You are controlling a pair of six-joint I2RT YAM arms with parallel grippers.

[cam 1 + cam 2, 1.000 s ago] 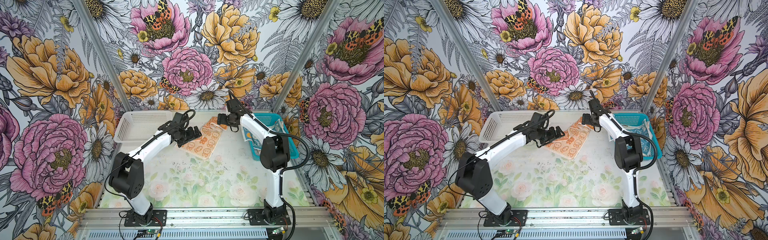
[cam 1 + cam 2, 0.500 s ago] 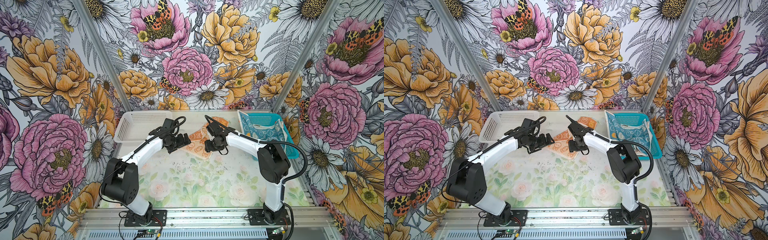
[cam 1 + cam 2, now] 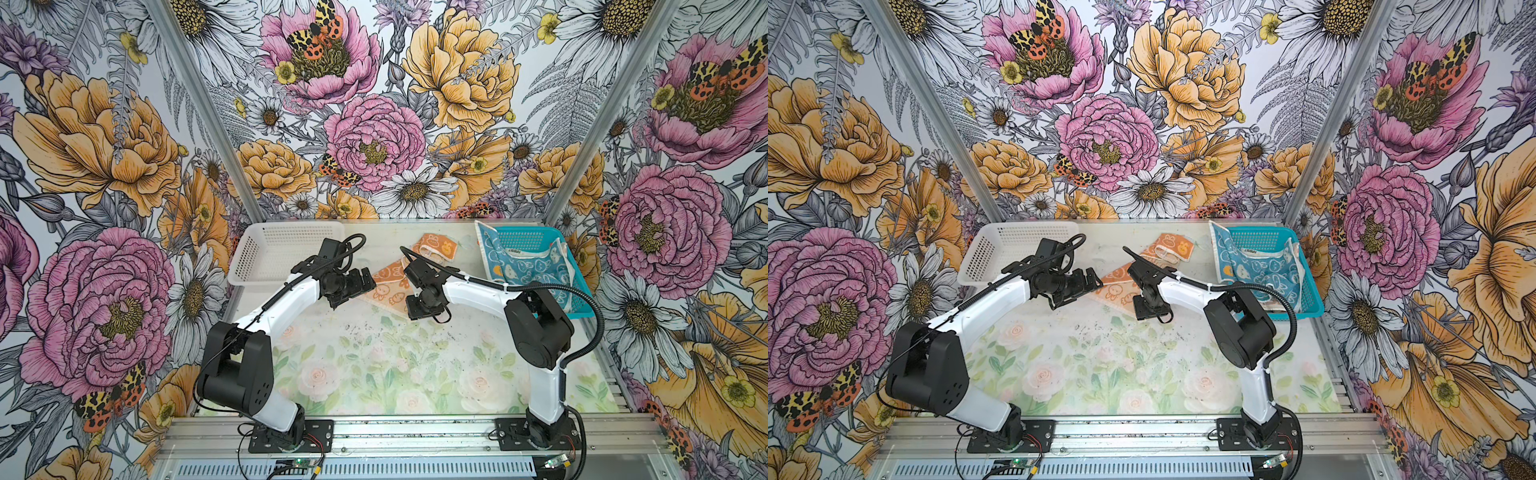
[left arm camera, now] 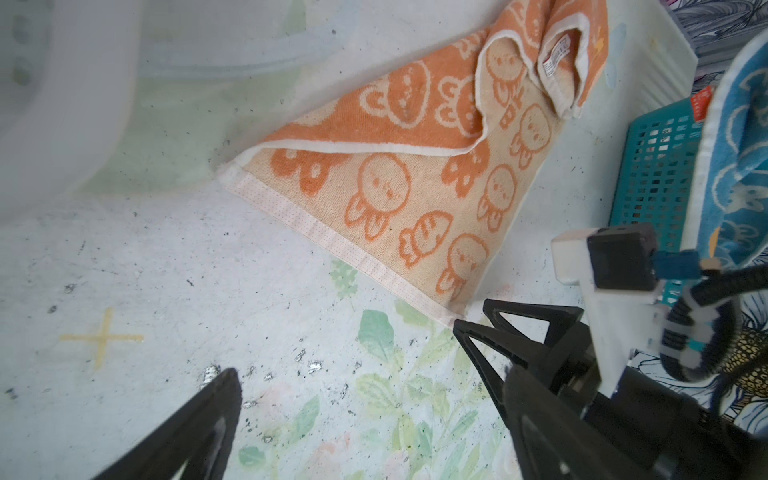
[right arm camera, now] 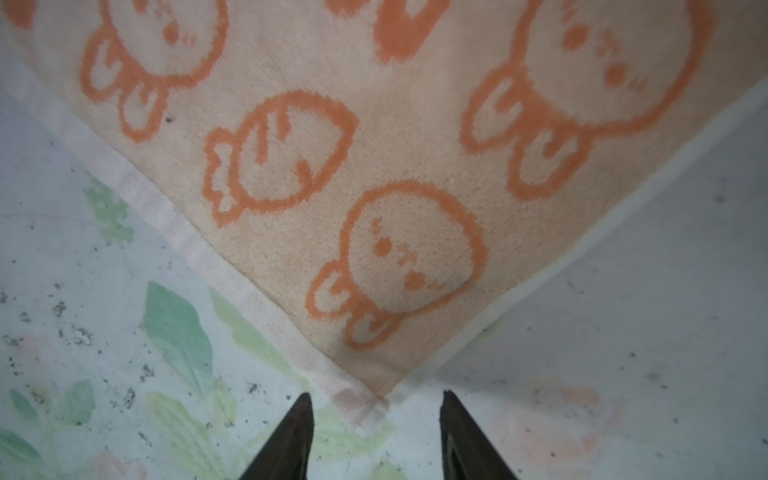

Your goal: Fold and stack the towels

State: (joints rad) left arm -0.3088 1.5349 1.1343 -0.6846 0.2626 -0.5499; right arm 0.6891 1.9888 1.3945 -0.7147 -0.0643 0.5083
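Note:
An orange towel (image 3: 388, 284) (image 3: 1119, 286) with bunny faces lies rumpled on the table, its far end folded over itself (image 4: 415, 199). My right gripper (image 3: 422, 309) (image 3: 1148, 309) points down at the towel's near corner. Its two fingers stand apart on either side of that corner (image 5: 376, 397), gripping nothing. My left gripper (image 3: 368, 279) (image 3: 1094, 279) (image 4: 370, 374) is wide open beside the towel's left edge and holds nothing. A blue towel (image 3: 528, 266) (image 3: 1258, 266) is draped over the teal basket.
The teal basket (image 3: 575, 286) (image 3: 1308, 291) stands at the back right, close behind the right arm's elbow. A white basket (image 3: 266, 257) (image 3: 992, 257) stands at the back left, just behind the left wrist. The table (image 3: 374, 365) has a floral print.
The right arm swung from the back by the teal basket to the orange towel's near corner, and its fingers narrowed. The left gripper drew back a little to the left.

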